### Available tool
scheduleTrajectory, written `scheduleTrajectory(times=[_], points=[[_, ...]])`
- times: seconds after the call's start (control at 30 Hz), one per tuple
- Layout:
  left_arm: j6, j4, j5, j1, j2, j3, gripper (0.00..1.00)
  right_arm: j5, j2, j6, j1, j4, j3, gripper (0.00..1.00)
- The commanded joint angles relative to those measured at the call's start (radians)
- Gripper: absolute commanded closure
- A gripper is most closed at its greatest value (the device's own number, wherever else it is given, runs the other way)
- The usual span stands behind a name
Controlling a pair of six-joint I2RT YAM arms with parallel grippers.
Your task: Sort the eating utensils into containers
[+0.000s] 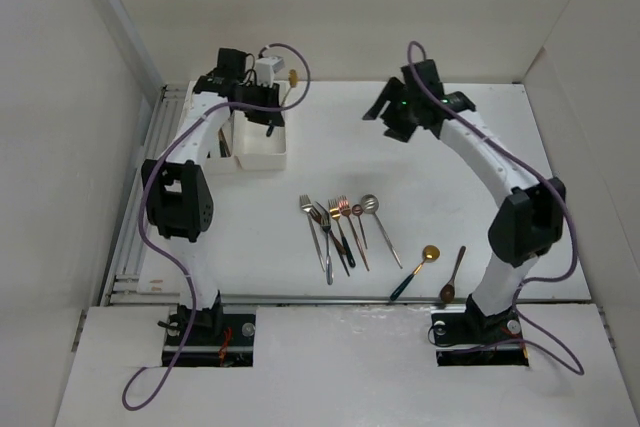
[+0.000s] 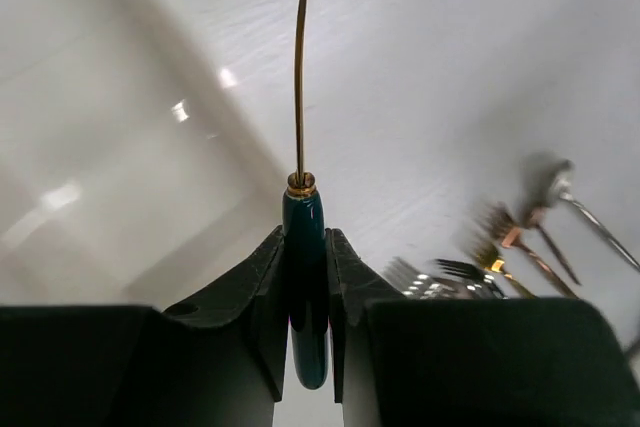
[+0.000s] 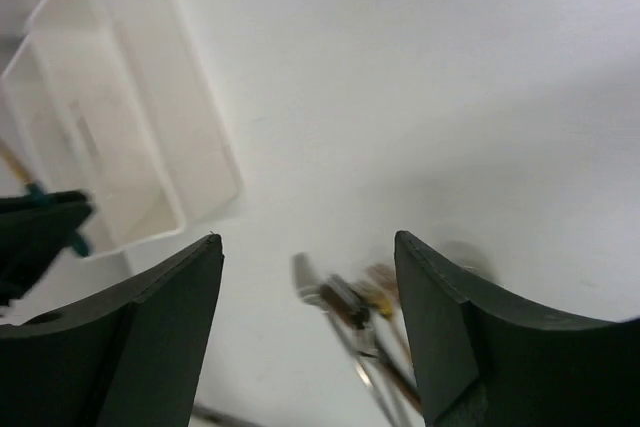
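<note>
Nearest the bases, the unsorted utensils [image 1: 340, 232] lie on the surface [image 1: 450, 197] around 6 o'clock. Farther out, at 1 o'clock, the right gripper [image 3: 308, 239] hangs wide open and empty. Farthest, at 11 o'clock, the left gripper [image 2: 305, 237] is clamped on the dark green handle of a gold utensil [image 2: 299, 77] above the containers [image 1: 262, 155]. Its long axis runs straight out from the jaws, head away from the bases. It is probably a spoon, though it shows edge-on. The step in hand is the drop-off: align it with a bin, lower, release.
</note>
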Motion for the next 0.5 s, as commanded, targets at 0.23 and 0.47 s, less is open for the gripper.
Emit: scheduleTrajectory(times=[0.23, 0.47], points=[[-0.019, 0.105, -0.631, 0.167, -0.058, 0.005, 1.0, 0.175, -0.35, -0.089, -0.249, -0.374, -0.501, 0.13], [-0.03, 0.116, -0.655, 0.224, 0.041, -0.039, 1.0, 0.176, -0.576, -0.056, -0.428, -0.374, -0.788, 0.15]])
